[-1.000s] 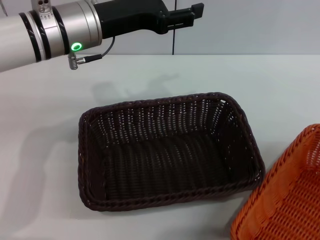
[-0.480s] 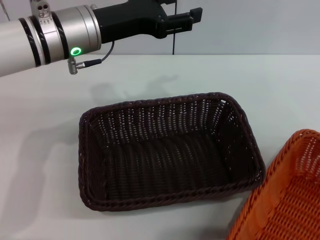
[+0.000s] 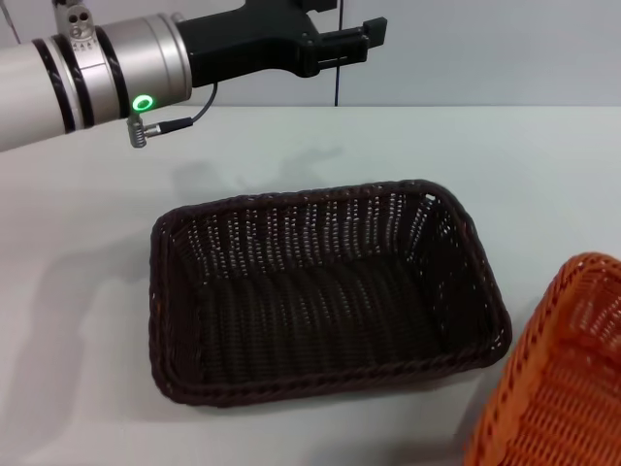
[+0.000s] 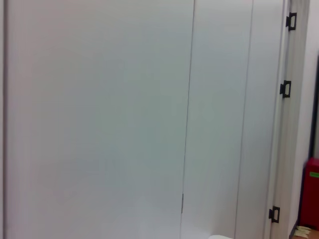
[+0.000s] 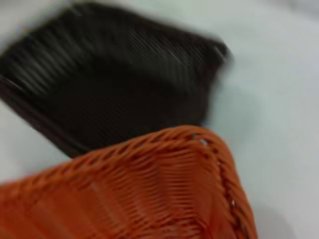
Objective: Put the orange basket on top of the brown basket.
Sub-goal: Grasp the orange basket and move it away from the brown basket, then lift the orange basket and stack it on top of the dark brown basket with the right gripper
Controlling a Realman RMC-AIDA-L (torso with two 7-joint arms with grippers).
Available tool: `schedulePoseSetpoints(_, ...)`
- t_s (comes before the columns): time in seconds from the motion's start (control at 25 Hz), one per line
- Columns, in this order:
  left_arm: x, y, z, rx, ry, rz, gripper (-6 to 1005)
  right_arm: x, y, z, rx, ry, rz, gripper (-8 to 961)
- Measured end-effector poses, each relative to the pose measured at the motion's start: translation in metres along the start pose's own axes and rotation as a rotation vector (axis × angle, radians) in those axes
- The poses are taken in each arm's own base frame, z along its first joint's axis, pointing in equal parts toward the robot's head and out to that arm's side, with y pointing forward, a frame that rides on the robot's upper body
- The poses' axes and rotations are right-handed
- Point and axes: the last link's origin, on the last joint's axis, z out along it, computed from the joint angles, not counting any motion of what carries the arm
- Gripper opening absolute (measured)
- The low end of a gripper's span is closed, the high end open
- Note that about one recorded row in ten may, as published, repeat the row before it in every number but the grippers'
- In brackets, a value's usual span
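The orange basket point(image 3: 558, 374) sits tilted at four o'clock, apparently lifted for stacking. The brown basket point(image 3: 325, 301) rests centre on the white surface point(image 3: 87, 291). The right tool is unseen; the left tool point(image 3: 364, 39), parked at twelve o'clock, grips nothing, opening unclear.

brown basket point(image 3: 325, 291) on white table point(image 3: 543, 165)
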Motion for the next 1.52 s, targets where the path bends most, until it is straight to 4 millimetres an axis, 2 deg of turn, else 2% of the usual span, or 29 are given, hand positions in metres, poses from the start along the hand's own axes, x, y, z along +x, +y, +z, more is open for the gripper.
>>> schedulePoseSetpoints(0.04,0.0,0.0,0.0,0.0,0.0,0.0,799,0.0,0.0,0.0,0.0,0.0,0.0,150)
schedulePoseSetpoints(0.08,0.0,0.0,-0.001,0.002,0.001,-0.001,799,0.001,0.008,-0.01,-0.045,-0.092,-0.029,150)
schedulePoseSetpoints(0.12,0.0,-0.001,-0.001,0.004,0.003,-0.002,799,0.001,0.008,-0.01,-0.045,-0.092,-0.029,149)
schedulePoseSetpoints(0.2,0.001,-0.003,-0.003,0.011,0.006,-0.004,799,0.0,0.017,-0.025,-0.11,-0.226,-0.07,147)
schedulePoseSetpoints(0.36,0.001,-0.004,-0.003,0.014,0.007,-0.004,799,-0.001,0.022,-0.033,-0.155,-0.329,-0.088,147)
schedulePoseSetpoints(0.56,0.002,-0.005,-0.004,0.023,0.011,0.0,799,-0.007,0.027,-0.029,-0.196,-0.47,-0.097,147)
schedulePoseSetpoints(0.6,0.003,-0.008,-0.006,0.035,0.017,0.002,799,-0.012,0.03,-0.023,-0.201,-0.542,-0.091,147)
schedulePoseSetpoints(0.68,0.003,-0.009,-0.007,0.04,0.02,0.003,799,-0.014,0.031,-0.019,-0.202,-0.573,-0.087,147)
schedulePoseSetpoints(0.76,0.003,-0.009,-0.007,0.04,0.02,0.003,799,-0.018,0.034,-0.01,-0.194,-0.633,-0.069,147)
schedulePoseSetpoints(0.8,0.003,-0.011,-0.009,0.047,0.021,0.004,799,-0.021,0.037,0.001,-0.194,-0.673,-0.052,147)
schedulePoseSetpoints(0.84,0.003,-0.011,-0.009,0.047,0.02,0.006,799,-0.021,0.037,0.001,-0.194,-0.673,-0.052,147)
schedulePoseSetpoints(0.96,0.002,-0.011,-0.009,0.048,0.019,0.01,799,-0.025,0.041,0.02,-0.219,-0.725,-0.031,148)
schedulePoseSetpoints(1.0,-0.001,-0.011,-0.008,0.048,0.013,0.012,799,-0.026,0.044,0.032,-0.243,-0.784,-0.013,148)
schedulePoseSetpoints(1.32,-0.003,-0.011,-0.007,0.044,0.004,0.015,799,-0.021,0.049,0.06,-0.207,-1.012,0.059,148)
schedulePoseSetpoints(1.4,-0.003,-0.011,-0.006,0.044,0.002,0.016,799,-0.015,0.053,0.074,-0.182,-1.071,0.104,148)
schedulePoseSetpoints(1.52,-0.003,-0.011,-0.006,0.041,-0.002,0.021,799,-0.012,0.056,0.083,-0.164,-1.1,0.128,148)
